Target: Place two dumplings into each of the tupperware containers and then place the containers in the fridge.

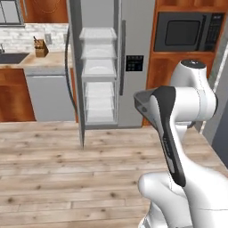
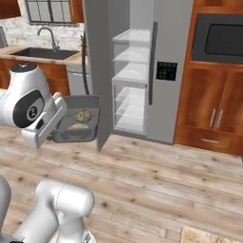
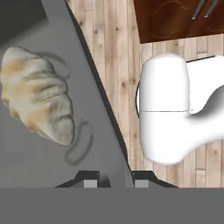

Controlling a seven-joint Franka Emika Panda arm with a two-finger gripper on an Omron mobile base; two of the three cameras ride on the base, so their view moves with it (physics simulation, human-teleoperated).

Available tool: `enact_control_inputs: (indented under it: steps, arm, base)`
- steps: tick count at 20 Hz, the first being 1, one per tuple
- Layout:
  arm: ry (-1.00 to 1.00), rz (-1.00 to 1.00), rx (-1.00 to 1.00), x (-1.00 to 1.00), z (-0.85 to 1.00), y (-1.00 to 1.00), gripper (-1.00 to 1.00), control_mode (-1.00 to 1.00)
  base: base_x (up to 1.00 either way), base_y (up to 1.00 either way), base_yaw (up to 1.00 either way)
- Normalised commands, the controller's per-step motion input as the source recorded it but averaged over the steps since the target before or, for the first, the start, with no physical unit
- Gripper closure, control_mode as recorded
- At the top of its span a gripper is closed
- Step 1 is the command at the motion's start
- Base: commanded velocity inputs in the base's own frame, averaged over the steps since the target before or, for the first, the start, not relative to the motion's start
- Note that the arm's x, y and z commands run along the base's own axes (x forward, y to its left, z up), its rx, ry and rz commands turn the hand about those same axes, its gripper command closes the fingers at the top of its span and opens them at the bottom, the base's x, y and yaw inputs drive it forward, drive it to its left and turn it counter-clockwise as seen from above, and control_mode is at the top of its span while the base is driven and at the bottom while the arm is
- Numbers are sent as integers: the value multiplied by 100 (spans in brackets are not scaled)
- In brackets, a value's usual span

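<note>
At the bottom of the hand view, the gripper (image 3: pixel 116 179) pinches the rim of the dark grey tupperware container (image 3: pixel 57 144), one fingertip on each side of the wall. One pale, pleated dumpling (image 3: pixel 37 101) lies on the container floor, close to the wall. From the right base view, the gripper (image 2: pixel 56 124) holds the same container (image 2: pixel 78 135) up above the wood floor (image 2: pixel 156 175), tilted toward the camera, with two dumplings (image 2: pixel 82 115) inside it. Just beyond the container stands the fridge (image 2: pixel 166 42), its left door (image 2: pixel 97 71) swung open and its pale translucent shelves (image 2: pixel 132 73) exposed. From the left base view, the container (image 1: pixel 143 101) shows at the arm's end, well short of the fridge shelves (image 1: pixel 99 67). A sink (image 2: pixel 45 53) and a microwave (image 1: pixel 189 32) flank the fridge.
</note>
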Motion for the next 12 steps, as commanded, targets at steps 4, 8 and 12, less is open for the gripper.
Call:
enact_control_inputs:
  steps: [4,8,12]
  arm:
    - [0,0,0,0,0,0,100,100]
    - [0,0,0,0,0,0,100,100]
    - [0,0,0,0,0,0,100,100]
  base:
    - [100,0,5]
    - [100,0,0]
    - [100,5,0]
